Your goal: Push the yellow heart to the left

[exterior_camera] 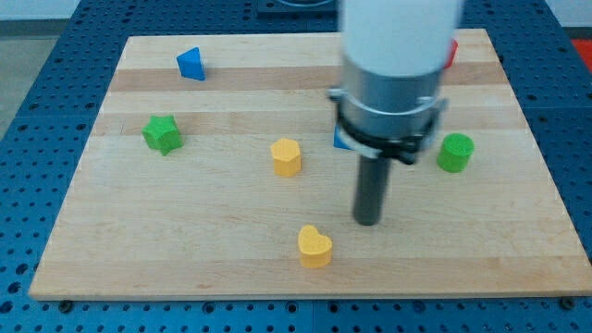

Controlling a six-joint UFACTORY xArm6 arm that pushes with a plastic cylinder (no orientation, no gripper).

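Observation:
The yellow heart (314, 246) lies near the view's bottom, a little left of centre on the wooden board (185, 250). My tip (367, 222) rests on the board up and to the right of the heart, a short gap away and not touching it. A second yellow block (287, 157), roughly hexagonal, sits above the heart, left of the rod.
A blue triangle block (191, 64) is at the top left. A green star block (163, 134) is at the left. A green round block (455, 153) is at the right. A blue block (340, 141) and a red block (452, 53) show partly behind the arm.

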